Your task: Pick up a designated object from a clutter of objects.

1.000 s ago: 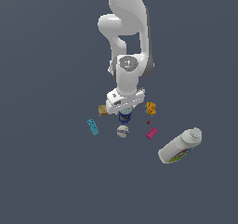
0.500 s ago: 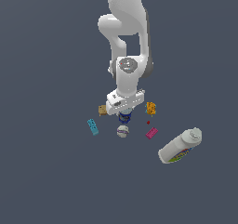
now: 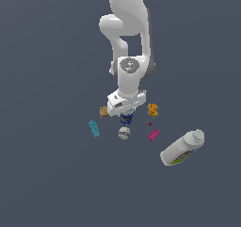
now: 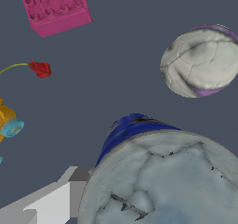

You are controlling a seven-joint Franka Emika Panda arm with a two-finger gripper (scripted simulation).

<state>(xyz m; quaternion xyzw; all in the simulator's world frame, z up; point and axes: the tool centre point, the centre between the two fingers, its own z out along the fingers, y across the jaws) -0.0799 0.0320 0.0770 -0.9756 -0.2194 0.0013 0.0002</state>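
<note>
The designated object, a dark-blue can [image 3: 126, 120] with a pale lid, stands among the clutter of objects directly under my gripper [image 3: 125, 117]. In the wrist view the can [image 4: 160, 179] fills the lower right of the frame very close up. One grey-white finger [image 4: 49, 204] presses against its side, and the other finger is out of frame. The jaws look closed on the can. In the exterior view the hand hides the can's top.
A white ball with a purple band [image 3: 124, 133] lies just beyond the can. Around it lie a cyan bar [image 3: 94, 128], tan block [image 3: 104, 111], orange block [image 3: 152, 109], magenta bar [image 3: 153, 134], small red item [image 3: 150, 124] and a large white bottle [image 3: 182, 148].
</note>
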